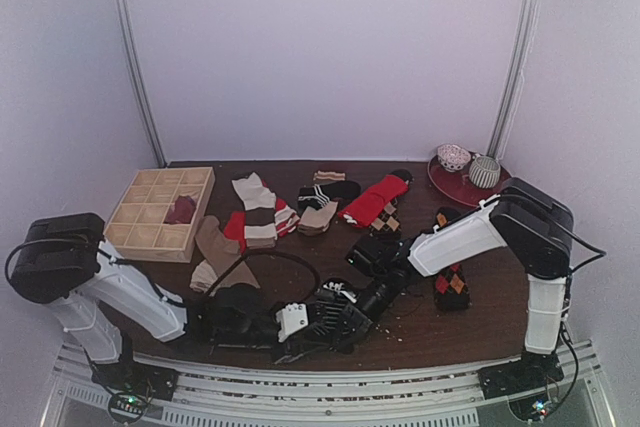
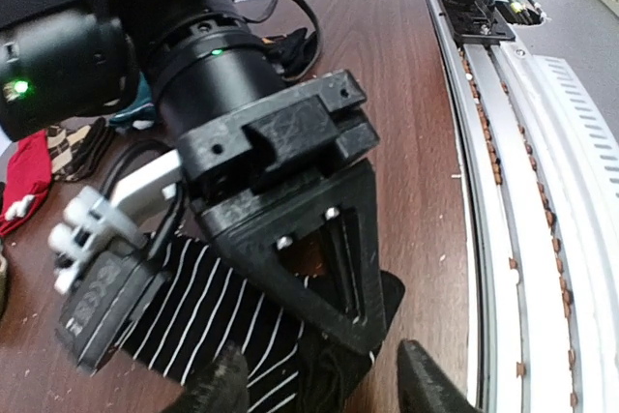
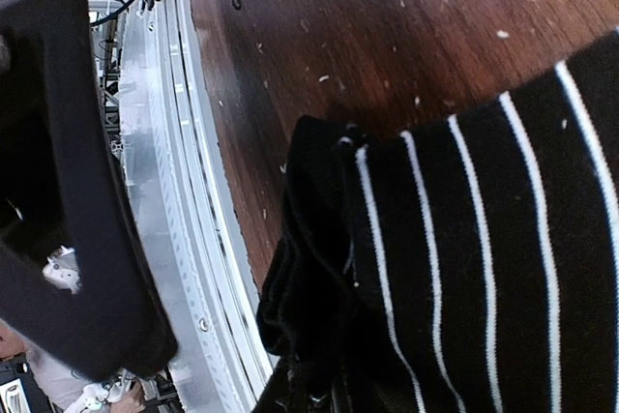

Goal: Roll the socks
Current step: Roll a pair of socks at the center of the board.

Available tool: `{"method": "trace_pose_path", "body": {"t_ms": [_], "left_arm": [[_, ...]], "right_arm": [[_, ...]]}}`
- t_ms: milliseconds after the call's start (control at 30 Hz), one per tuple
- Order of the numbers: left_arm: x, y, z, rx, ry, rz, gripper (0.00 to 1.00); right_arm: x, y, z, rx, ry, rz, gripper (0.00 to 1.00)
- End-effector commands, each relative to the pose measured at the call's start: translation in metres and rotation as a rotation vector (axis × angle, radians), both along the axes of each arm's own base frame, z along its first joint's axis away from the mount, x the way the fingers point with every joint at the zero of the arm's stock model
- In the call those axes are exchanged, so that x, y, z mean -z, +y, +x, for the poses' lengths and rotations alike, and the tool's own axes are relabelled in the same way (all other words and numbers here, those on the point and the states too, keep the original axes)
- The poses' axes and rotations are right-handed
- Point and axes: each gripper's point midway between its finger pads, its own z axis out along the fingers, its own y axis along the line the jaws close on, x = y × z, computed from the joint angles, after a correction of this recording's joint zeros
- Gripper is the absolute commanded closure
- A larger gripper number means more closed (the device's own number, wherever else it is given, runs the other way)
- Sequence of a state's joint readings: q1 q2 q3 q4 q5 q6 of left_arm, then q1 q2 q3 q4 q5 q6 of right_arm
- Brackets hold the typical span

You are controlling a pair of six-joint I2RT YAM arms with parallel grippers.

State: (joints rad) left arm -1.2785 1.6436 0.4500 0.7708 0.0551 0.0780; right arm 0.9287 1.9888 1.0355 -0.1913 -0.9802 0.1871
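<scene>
At near edge, striped sock [image 3: 464, 268], black end toward rail [image 3: 184, 191]

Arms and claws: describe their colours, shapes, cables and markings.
Both arms have white links between bulky black joint housings: left arm, right arm. A black cable loops near the left one. The right claw is matte black plastic with a triangular cut-out finger, a white bracket and green lights.

Black sock with thin white stripes [image 2: 218, 321], bunched nearest the front; red sock [image 1: 375, 199], argyle sock [image 1: 452, 283], tan sock [image 1: 216, 245], lying flat farther back
</scene>
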Motion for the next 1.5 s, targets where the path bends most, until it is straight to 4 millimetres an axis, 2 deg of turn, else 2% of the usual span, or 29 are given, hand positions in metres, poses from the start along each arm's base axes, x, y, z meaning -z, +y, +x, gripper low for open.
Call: {"method": "trace_pose_path", "body": {"t_ms": [0,133,367,667,833,933,967,1033,1100,1300,1333,1467], "left_arm": [[0.002,-0.021,-0.003,0.072,-0.050,-0.012,0.55],[0.016,-0.017,-0.002,0.066,-0.013,0.009,0.63],[0.035,-0.012,0.002,0.038,0.036,0.053,0.62],[0.046,-0.011,0.010,0.015,0.079,0.084,0.78],[0.053,-0.015,0.005,0.050,0.099,0.112,1.00],[0.058,-0.014,0.004,0.046,0.125,0.135,1.00],[0.060,-0.012,0.004,0.037,0.140,0.149,1.00],[0.065,-0.008,0.004,0.009,0.175,0.170,1.00],[0.070,-0.002,0.004,-0.023,0.210,0.190,1.00],[0.091,0.019,-0.002,-0.085,0.328,0.257,1.00],[0.094,0.023,-0.003,-0.093,0.347,0.264,1.00],[0.108,0.034,-0.010,-0.108,0.428,0.292,1.00]], "right_arm": [[0.042,-0.039,-0.012,0.025,0.051,-0.224,0.89],[0.043,-0.041,-0.013,0.024,0.047,-0.221,0.89],[0.044,-0.043,-0.015,0.019,0.052,-0.216,0.89],[0.045,-0.046,-0.017,0.009,0.055,-0.220,0.89],[0.042,-0.045,-0.015,0.018,0.050,-0.208,0.89],[0.039,-0.041,-0.011,0.020,0.032,-0.189,0.89],[0.035,-0.039,-0.008,0.022,0.013,-0.176,0.88],[0.026,-0.033,0.000,0.037,-0.041,-0.140,0.80],[0.012,-0.026,0.012,0.058,-0.112,-0.082,0.78],[-0.053,-0.013,0.049,0.181,-0.446,0.186,0.72],[-0.067,-0.013,0.052,0.202,-0.517,0.254,0.72],[-0.088,-0.025,0.043,0.199,-0.843,0.415,0.63]]}}
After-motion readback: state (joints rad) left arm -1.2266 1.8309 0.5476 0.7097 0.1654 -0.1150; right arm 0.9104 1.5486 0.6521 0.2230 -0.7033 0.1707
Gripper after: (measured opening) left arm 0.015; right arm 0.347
